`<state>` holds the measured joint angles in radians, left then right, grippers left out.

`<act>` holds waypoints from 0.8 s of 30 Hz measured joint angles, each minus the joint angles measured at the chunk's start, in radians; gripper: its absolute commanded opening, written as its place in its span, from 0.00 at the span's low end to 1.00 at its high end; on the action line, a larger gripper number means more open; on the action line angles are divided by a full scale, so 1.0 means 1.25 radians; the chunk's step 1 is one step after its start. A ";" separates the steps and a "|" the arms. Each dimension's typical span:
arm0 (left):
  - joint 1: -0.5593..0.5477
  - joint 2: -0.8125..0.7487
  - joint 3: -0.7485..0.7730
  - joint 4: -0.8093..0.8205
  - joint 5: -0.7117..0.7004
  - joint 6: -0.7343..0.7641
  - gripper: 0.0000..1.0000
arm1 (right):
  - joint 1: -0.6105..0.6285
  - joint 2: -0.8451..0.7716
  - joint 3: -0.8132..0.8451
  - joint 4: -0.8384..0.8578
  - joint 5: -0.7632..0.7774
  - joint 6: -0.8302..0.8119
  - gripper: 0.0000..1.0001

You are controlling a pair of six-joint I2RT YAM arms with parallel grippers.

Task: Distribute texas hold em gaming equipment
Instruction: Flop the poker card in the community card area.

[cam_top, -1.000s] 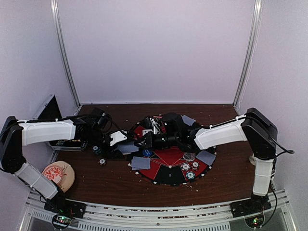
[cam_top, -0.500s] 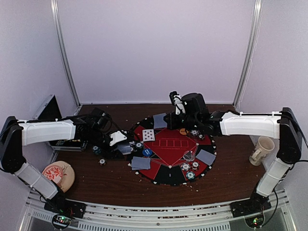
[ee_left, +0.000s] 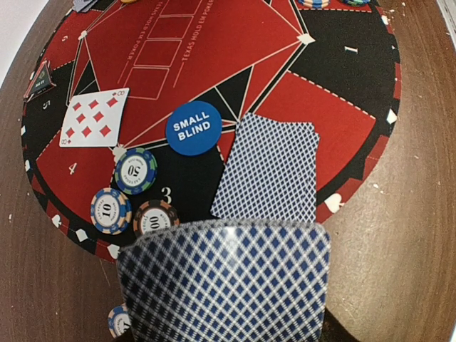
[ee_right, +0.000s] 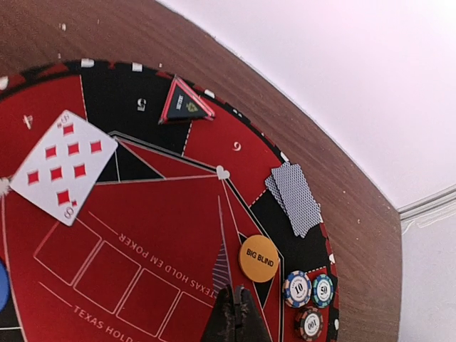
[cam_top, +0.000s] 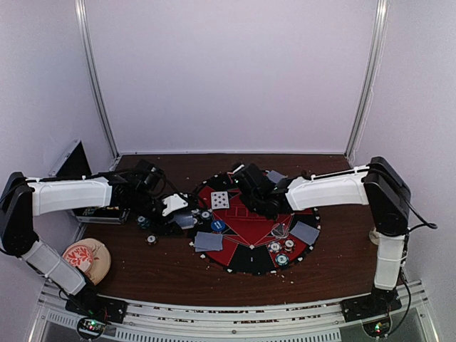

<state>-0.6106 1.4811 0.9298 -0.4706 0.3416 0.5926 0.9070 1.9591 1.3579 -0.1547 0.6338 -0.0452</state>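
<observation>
Swung back from the far rim of the mat (ee_left: 335, 107), the right gripper (ee_right: 231, 313) hangs closed and empty above it, an orange button disc (ee_right: 258, 258) just ahead-right, while the left gripper (cam_top: 182, 216) pinches a held card (ee_left: 224, 285) crosswise, a dealt card (ee_left: 267, 169) lying lengthwise straight ahead of its jaws.

We are seeing a brown wooden table (ee_left: 420, 214) with its grain showing and a dull finish. The round mat (ee_left: 214, 43) is looking matt, like printed felt or rubber. The nearest card (ee_left: 224, 285) is catching a soft sheen on its lattice-printed back, as coated paper does. The chips (ee_left: 135, 169) and the blue disc (ee_left: 191, 127) are looking like smooth, hard plastic. The left arm's shell (cam_top: 68, 194) is showing glossy white plastic.
</observation>
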 measured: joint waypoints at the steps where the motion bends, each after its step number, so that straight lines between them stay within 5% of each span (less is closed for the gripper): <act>1: 0.000 0.000 0.000 0.000 0.000 0.000 0.54 | 0.005 0.015 0.000 0.005 0.016 -0.020 0.00; 11: 0.000 0.000 0.000 0.000 0.000 -0.003 0.54 | 0.025 0.104 -0.001 0.129 0.052 -0.194 0.00; 24: 0.000 0.000 0.000 0.001 0.000 -0.003 0.54 | 0.034 0.189 -0.001 0.209 -0.067 -0.266 0.00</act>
<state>-0.6106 1.4811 0.9295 -0.4698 0.3412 0.5892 0.9497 2.1952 1.3567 0.1062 0.5495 -0.3782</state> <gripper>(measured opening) 0.539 0.009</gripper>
